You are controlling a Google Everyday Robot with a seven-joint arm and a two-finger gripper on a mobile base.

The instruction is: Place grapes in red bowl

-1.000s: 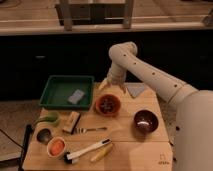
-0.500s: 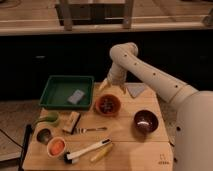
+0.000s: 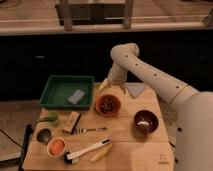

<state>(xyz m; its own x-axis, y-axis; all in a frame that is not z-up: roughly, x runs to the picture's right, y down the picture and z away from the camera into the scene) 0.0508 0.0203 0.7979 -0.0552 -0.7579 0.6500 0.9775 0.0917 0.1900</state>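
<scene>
the wooden desk [image 3: 142,150] carries a green tray [image 3: 67,78] at the back left. right of the tray sits the red bowl [image 3: 118,108], with a dark maroon bowl [image 3: 146,121] further right. the end effector [image 3: 112,88] hangs well above the red bowl, released, fingers spread. the grapes [image 3: 106,103] lie inside the red bowl.

The bench [image 3: 130,155] is seen as pale matt wood. The red bowl [image 3: 107,113] is matt; the maroon bowl [image 3: 146,129] by the right edge is glossy. The green tray [image 3: 59,91] at the back left corner looks like smooth plastic. The gripper [image 3: 112,88], pale and smooth, is held above the red bowl.
</scene>
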